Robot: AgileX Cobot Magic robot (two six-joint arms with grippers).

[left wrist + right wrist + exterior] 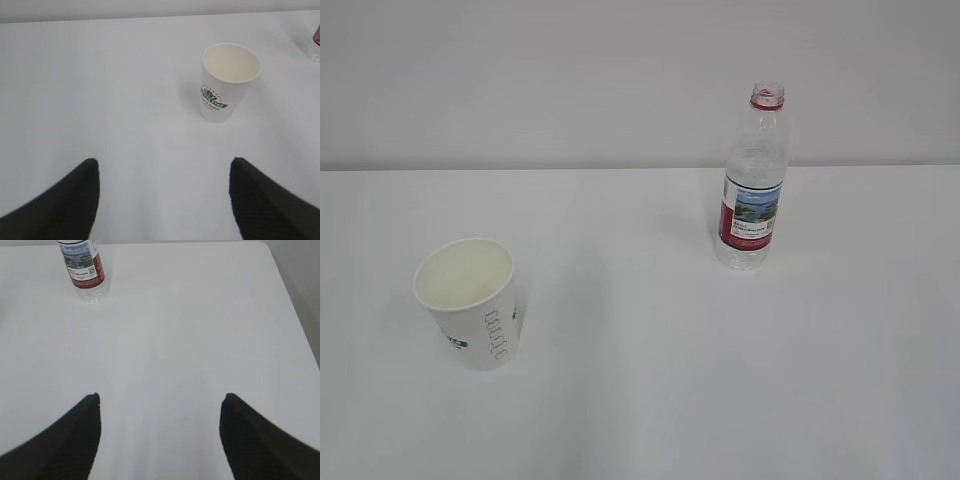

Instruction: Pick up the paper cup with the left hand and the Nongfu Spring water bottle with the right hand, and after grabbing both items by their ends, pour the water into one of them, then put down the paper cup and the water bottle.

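Upright paper cup (470, 300), bottle (753, 190) (uncapped)

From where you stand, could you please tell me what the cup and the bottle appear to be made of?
The paper cup looks like matte white paper: opaque wall, rolled rim, printed lettering, cream inside. The Nongfu Spring water bottle looks like clear, glossy thin plastic: see-through ribbed body, red neck ring, and a printed label that is probably plastic film.
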